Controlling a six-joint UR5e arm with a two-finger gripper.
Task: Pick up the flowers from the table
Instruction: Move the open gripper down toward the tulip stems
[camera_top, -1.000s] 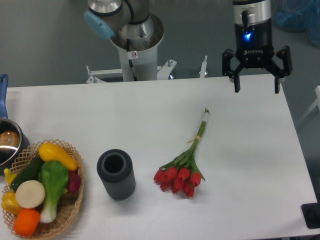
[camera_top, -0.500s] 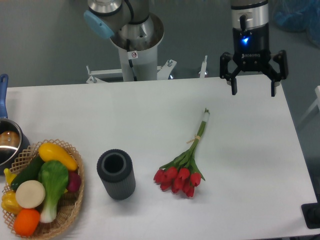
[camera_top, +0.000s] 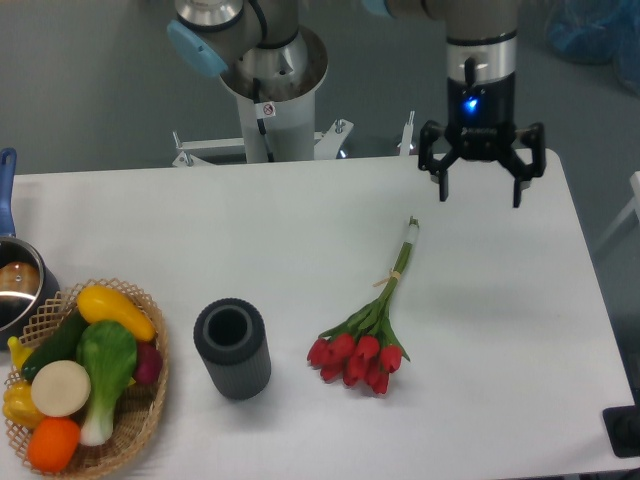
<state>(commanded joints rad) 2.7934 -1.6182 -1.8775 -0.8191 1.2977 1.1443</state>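
Nearest, at the left front edge: basket (camera_top: 150, 425) heaped with vegetables, among them a green-and-white leafy one (camera_top: 105, 370), a yellow squash (camera_top: 115, 311) and an orange (camera_top: 52, 443). Just right of it, dark ribbed cup (camera_top: 232, 349), upright, mouth open upward. Right of the cup, flowers (camera_top: 363, 340) flat on the table (camera_top: 500, 330): red heads toward the front, thin stems slanting back and right, tied with tan string partway up. At the left edge, pot (camera_top: 15, 285) with blue handle, partly cut off. Farther back, gripper (camera_top: 480, 190) above the table's rear right area, pointed down, fingers spread wide, holding nothing, well apart from the stem tips. Behind, arm base (camera_top: 272, 90) past the table's far edge.
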